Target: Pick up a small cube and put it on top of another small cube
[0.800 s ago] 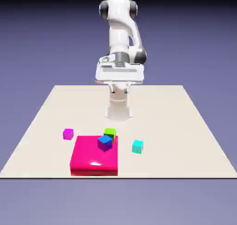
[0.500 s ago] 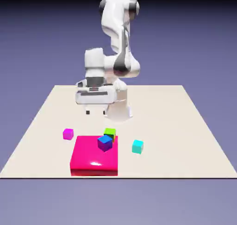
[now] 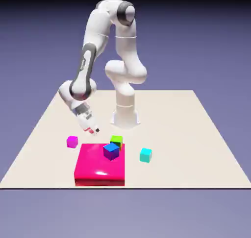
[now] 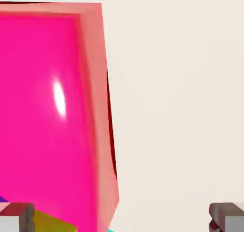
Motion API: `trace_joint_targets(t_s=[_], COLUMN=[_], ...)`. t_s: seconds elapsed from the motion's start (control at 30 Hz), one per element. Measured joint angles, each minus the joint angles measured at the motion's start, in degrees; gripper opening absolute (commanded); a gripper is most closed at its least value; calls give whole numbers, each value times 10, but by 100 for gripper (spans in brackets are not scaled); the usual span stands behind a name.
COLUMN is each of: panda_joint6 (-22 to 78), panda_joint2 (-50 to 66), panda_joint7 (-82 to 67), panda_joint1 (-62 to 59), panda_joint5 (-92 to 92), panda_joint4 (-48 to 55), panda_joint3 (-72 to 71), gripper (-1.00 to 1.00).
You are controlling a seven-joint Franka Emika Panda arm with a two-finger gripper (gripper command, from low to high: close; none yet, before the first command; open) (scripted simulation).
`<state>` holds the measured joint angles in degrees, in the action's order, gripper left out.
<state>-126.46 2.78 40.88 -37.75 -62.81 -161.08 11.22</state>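
Gripper [image 3: 95, 131]: one, jaws apart, empty. Magenta cube [image 3: 72, 142]: one, ungrasped, toward the desk's [image 3: 181, 114] left edge, exterior view. Outstanding: pick, carry, stack.

Looks like a robotics lab setup done in simulation tbh, just a white robot arm [image 3: 88, 70] at 12 o'clock on a plain pale tabletop [image 3: 171, 119], bright toy-like blocks [image 3: 100, 166] around 6 o'clock, blue-violet backdrop.

block [image 3: 100, 163]: glossy, smooth | tabletop [image 3: 166, 119]: matt, smooth
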Motion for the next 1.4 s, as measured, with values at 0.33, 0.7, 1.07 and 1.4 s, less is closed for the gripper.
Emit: trace_joint_targets(t_s=[0.33, 0.7, 1.07, 1.4], panda_joint6=[189, 354, 368, 431], panda_joint2=[141, 282, 266, 271], panda_joint7=[-6, -13, 13, 131], panda_joint1=[-143, -269, -248, -114], panda_joint5=[-249, -494, -418, -169], panda_joint4=[0, 14, 39, 230], panda_joint3=[44, 65, 71, 9], gripper=[0, 0, -100, -100])
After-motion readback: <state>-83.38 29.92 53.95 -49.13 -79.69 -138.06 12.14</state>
